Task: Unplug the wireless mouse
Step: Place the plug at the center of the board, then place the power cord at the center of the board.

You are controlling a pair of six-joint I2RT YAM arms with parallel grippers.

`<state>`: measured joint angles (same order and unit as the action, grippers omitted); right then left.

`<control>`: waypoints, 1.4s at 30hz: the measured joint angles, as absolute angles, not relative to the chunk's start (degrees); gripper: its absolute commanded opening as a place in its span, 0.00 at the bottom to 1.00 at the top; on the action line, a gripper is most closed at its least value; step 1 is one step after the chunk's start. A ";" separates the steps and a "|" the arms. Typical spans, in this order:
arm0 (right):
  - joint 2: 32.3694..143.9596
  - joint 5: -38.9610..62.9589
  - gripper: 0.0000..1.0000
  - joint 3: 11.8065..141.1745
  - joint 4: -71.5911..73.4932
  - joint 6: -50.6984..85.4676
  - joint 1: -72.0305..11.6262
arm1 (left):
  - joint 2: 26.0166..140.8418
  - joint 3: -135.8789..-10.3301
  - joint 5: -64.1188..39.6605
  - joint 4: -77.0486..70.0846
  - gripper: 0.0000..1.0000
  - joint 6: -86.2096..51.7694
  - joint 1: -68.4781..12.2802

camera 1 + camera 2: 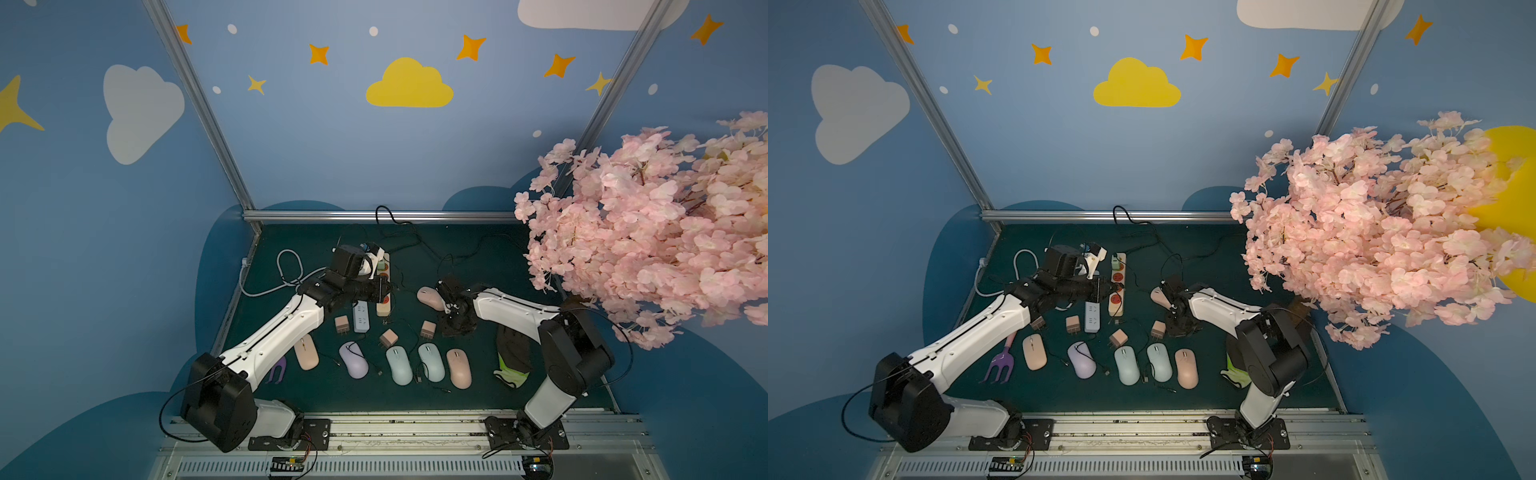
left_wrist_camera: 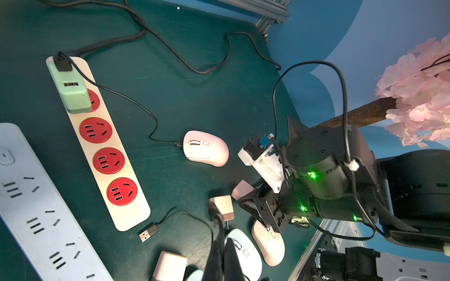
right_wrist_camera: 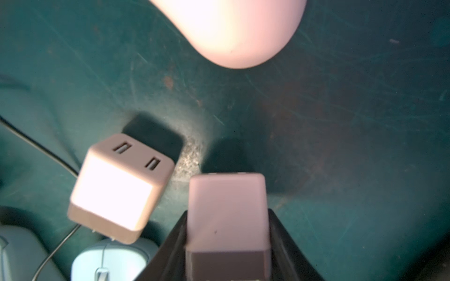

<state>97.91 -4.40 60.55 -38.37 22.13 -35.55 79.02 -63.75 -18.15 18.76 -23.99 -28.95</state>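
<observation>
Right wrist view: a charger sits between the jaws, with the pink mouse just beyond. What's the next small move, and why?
Probably open the right gripper wider and lift straight off the charger. It seems to rest on the table, jaws hugging its sides, and it is not the target: the mouse beyond has its cable plugged in.

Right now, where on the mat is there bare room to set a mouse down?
Barest: the mat strip between the mouse row and the front rail, with one loose cable end. Also the back left corner, between the white cable loop and the back rail. Crowded: around the chargers and power strips.
</observation>
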 measured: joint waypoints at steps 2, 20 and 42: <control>97.97 -4.25 0.67 60.55 -38.41 22.26 -35.44 | 79.02 -63.75 -18.15 18.79 0.04 -23.97 -28.95; 70.72 -13.58 0.63 60.03 -40.38 28.29 -34.20 | 89.67 -66.08 -16.21 13.04 0.04 -28.08 -38.72; 48.31 -26.26 0.65 52.45 -40.56 31.03 -32.93 | 114.87 -82.06 -12.58 -2.85 0.04 -53.34 -56.34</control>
